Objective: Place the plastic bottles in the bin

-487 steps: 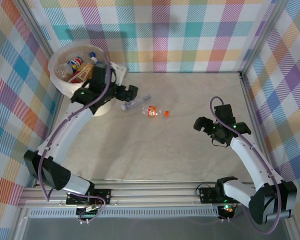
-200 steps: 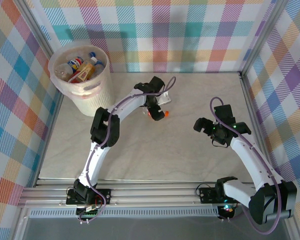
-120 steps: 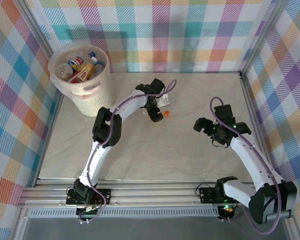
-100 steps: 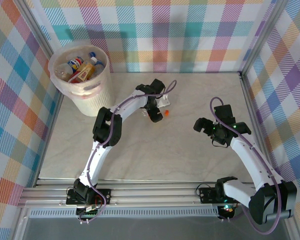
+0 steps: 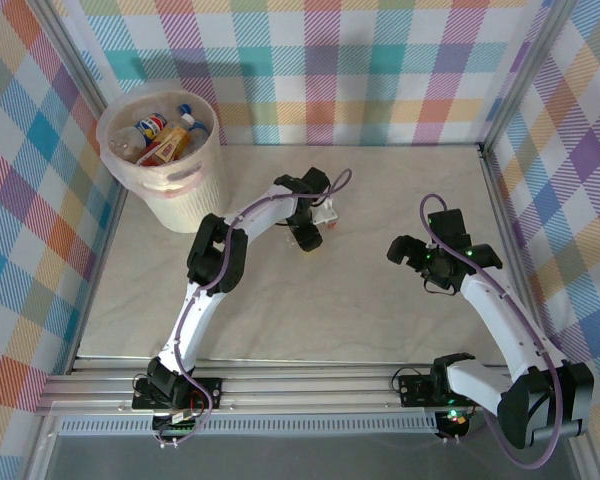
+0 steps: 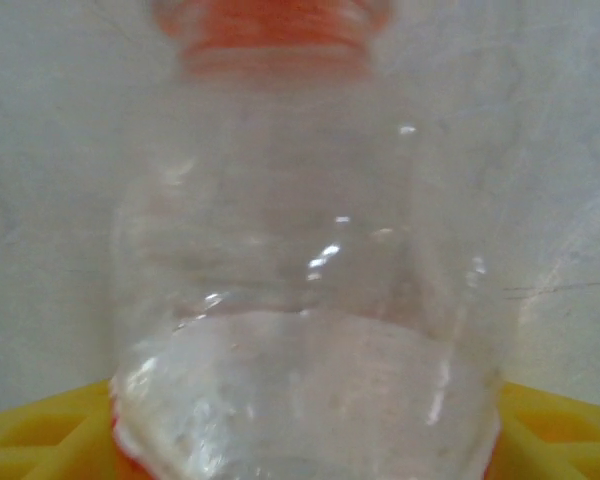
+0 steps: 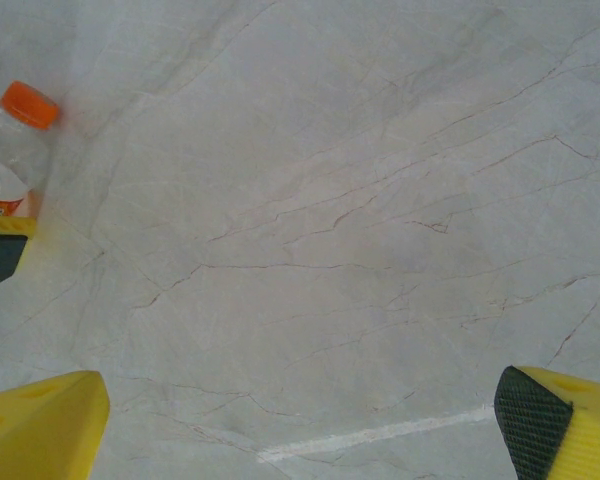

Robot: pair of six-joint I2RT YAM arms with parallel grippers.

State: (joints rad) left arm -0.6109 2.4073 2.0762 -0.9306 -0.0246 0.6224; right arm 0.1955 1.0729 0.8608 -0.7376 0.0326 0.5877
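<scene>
Caught the left jaws straddling an orange-capped bottle (image 6: 300, 300) on the worktop (image 5: 380, 320), about 4 o'clock from the bin (image 5: 185, 205); couldn't tell if clamped or just touching. Spotted right jaws spread wide, holding nothing, 3 o'clock of that bottle.

Top view: bin (image 5: 185, 205) upper left on table (image 5: 360, 310), several bottles (image 5: 168, 142) in it. One bottle (image 7: 8, 160) lies at frame centre, right of bin, btwn left fingers (image 6: 40, 430).
</scene>
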